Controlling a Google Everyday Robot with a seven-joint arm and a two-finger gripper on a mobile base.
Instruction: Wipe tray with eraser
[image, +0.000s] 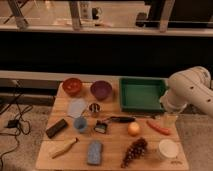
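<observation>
**A:** where's the eraser sitting in this one?

**B:** black eraser (56, 128) lies flat on the wooden table (115, 159), lower left of the frame, just left of a blue cup (80, 123), and well apart from the green tray (142, 95) up at centre right

**A:** and the gripper?

**B:** gripper (170, 120) hangs at the right of the frame under the white arm (192, 90), just below the tray's right corner, jaws apart, holding nothing
</observation>
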